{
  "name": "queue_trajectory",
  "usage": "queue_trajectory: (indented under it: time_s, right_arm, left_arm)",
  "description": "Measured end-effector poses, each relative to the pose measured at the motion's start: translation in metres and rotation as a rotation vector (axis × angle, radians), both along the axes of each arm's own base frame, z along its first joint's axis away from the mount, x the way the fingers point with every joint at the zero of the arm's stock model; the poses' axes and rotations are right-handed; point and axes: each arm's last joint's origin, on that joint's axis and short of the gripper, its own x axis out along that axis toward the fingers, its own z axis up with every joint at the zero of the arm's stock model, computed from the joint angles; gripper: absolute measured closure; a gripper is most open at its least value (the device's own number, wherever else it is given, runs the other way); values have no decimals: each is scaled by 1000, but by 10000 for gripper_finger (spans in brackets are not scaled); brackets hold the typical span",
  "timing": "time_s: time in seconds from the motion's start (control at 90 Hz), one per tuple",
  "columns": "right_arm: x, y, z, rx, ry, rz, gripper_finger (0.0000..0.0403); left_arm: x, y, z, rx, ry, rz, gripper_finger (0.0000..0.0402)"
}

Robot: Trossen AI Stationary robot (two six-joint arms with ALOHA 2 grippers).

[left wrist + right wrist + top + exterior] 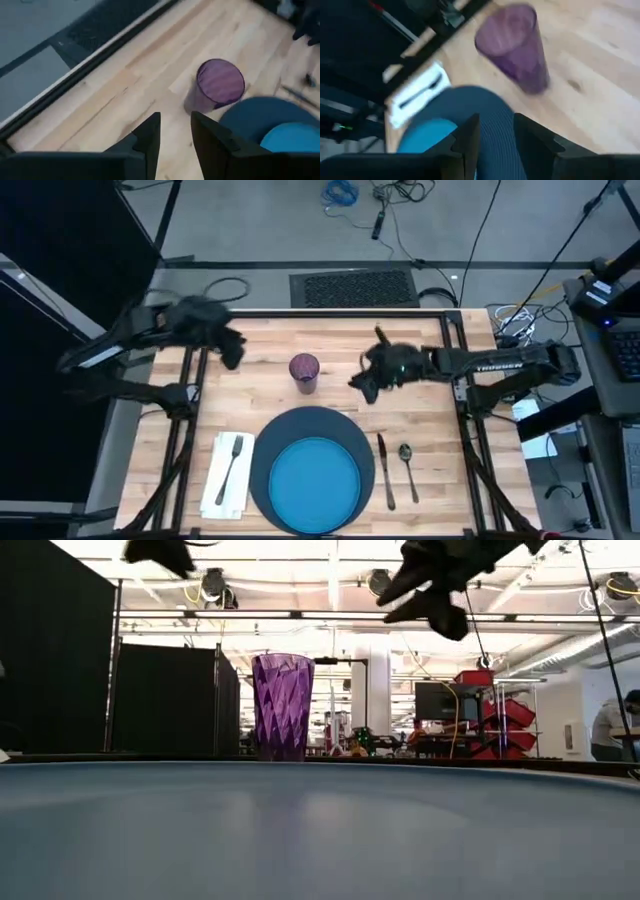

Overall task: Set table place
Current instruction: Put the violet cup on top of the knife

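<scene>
Table (420, 430) first — pale wooden planks inside a black frame, with the place setting laid along its near edge. Biggest piece on it is the dark navy mat (300, 425), round, and the bright blue plate (315, 485) sits on top of it, leaving a dark ring showing around its far side. Just beside the mat on the left lies the white napkin (215, 485), with the fork (232, 465) resting on it lengthwise. On the mat's other side the knife (385, 470) lies close to the rim, and the spoon (408, 470) lies just beyond the knife, the two roughly parallel and apart. The purple cup (304, 371) stands upright on bare wood beyond the mat, close to its far rim but not touching it. Both arms hang above the far half of the table, holding nothing. The right gripper (364, 383) hovers off to the cup's right, near it yet clear of it — its fingers (530, 135) stand apart with a gap between them. The left gripper (232, 352) is farther off, up near the far left corner, and its fingers (150, 137) are likewise spread.
</scene>
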Motion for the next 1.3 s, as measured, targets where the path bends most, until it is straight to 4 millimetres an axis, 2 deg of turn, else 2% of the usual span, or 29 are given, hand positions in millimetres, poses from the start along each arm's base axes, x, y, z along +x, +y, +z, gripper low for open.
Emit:
queue_trajectory:
  time_s: [0.122, 0.233, 0.411, 0.5, 0.678, 0.833, 1.067, 1.3]
  right_arm:
    - [2, -20, 2, 16, -39, 2, 298]
    - [8, -37, 8, 42, -56, 18, 298]
    - [41, -62, 23, 26, -33, 55, 298]
    - [63, -74, 28, 7, 43, 67, 298]
    - [103, -96, 23, 16, 212, 65, 298]
    - [123, -104, 11, 42, 389, 88, 298]
    - [142, -110, 1, 33, 467, 91, 298]
    - [145, -109, -6, 47, 496, 102, 298]
  left_arm:
    - [-30, -13, -32, -9, -111, 27, 309]
    - [-41, -18, -58, 26, -291, 6, 309]
    - [-28, -17, -85, 108, -587, -99, 309]
    - [-18, -16, -93, 117, -646, -146, 309]
    - [-4, -12, -111, 125, -566, -110, 309]
    - [1, -10, -123, 139, -507, -93, 309]
    - [3, -9, -129, 152, -454, -114, 309]
    - [3, -9, -130, 171, -435, -129, 309]
